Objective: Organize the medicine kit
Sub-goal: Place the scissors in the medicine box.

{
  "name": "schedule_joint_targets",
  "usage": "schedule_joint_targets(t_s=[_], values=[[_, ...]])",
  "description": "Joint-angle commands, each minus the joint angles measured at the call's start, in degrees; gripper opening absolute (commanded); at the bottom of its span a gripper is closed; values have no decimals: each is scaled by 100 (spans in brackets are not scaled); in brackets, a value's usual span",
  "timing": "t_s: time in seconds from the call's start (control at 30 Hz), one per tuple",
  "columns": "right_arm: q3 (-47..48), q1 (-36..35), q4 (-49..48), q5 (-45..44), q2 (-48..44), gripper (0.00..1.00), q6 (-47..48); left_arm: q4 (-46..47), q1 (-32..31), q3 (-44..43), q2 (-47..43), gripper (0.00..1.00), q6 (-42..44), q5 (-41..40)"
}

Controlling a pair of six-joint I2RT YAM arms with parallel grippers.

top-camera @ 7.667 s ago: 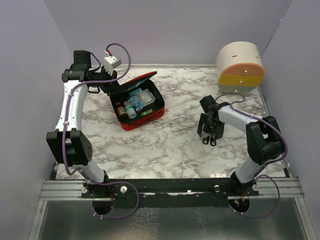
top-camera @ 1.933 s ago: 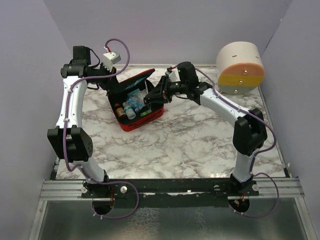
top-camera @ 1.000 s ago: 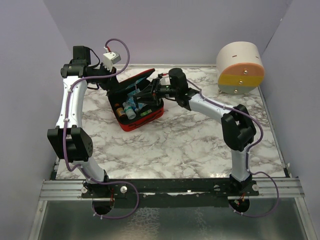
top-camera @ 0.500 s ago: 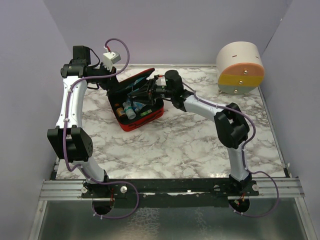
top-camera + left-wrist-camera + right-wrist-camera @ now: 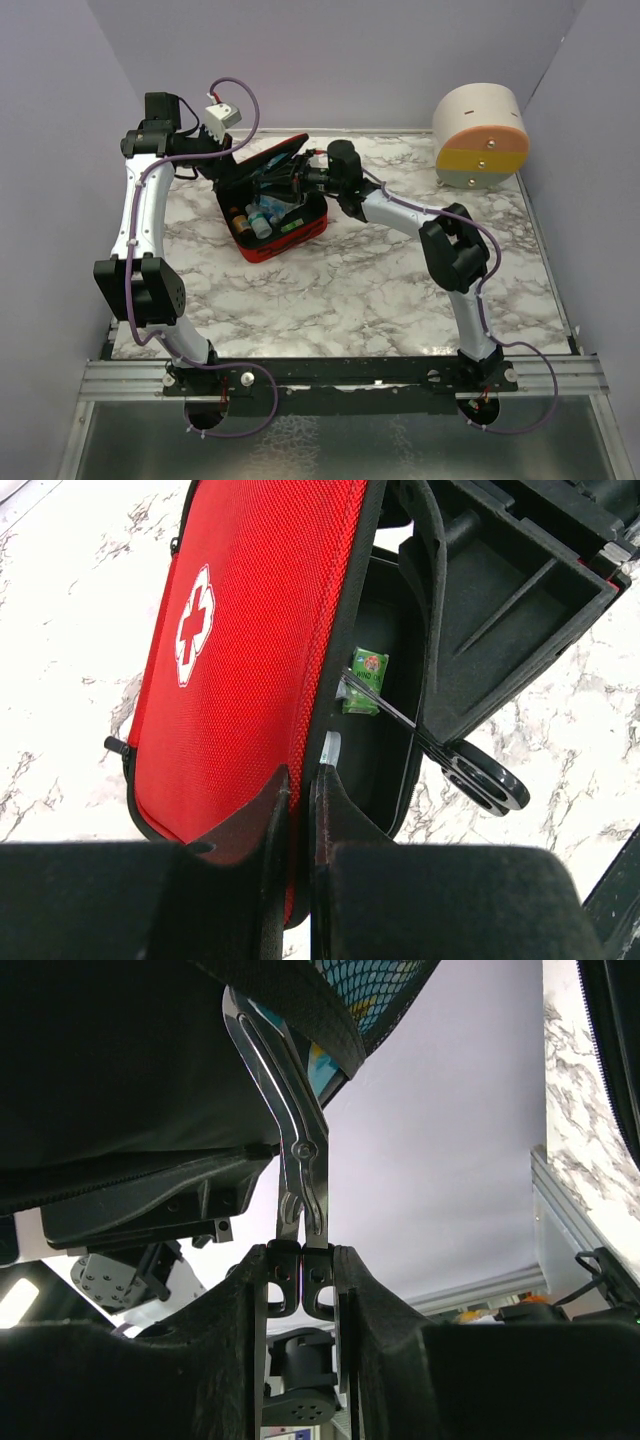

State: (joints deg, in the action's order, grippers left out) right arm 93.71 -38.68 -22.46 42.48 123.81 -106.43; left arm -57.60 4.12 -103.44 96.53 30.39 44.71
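The red medicine kit [image 5: 288, 238] lies open at the table's back left, with bottles [image 5: 260, 215] inside. My left gripper [image 5: 222, 168] is shut on the edge of its raised lid [image 5: 276, 153]. In the left wrist view the gripper [image 5: 300, 780] pinches the red lid [image 5: 250, 630], which bears a white cross. My right gripper [image 5: 305, 180] is shut on the black handles of scissors [image 5: 296, 1120] and holds them under the lid, blades pointing into the case. The scissors [image 5: 470, 775] also show in the left wrist view, inside the black interior beside a green packet [image 5: 366, 668].
A round cream-orange-yellow-grey drawer container [image 5: 480, 135] stands at the back right corner. The lid's mesh pocket [image 5: 375, 995] hangs just above the scissor blades. Purple walls close in the marble table [image 5: 350, 290] at the back and both sides.
My right arm has come from the right side of the table with the scissors and pushed them leftward under the lid into the kit. The left arm has kept the lid raised.
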Motion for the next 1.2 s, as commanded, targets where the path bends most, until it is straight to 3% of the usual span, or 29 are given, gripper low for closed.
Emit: schedule_joint_targets(t_s=[0.0, 0.7, 1.17], values=[[245, -43, -736, -339, 125, 1, -409, -120, 42, 143, -133, 0, 53, -170], [-171, -44, -2412, -1420, 442, 1, -1659, -122, 36, 149, -179, 0, 31, -76], [188, -43, -2757, -1628, 952, 1, -1845, -189, 33, 28, -161, 0, 36, -138]])
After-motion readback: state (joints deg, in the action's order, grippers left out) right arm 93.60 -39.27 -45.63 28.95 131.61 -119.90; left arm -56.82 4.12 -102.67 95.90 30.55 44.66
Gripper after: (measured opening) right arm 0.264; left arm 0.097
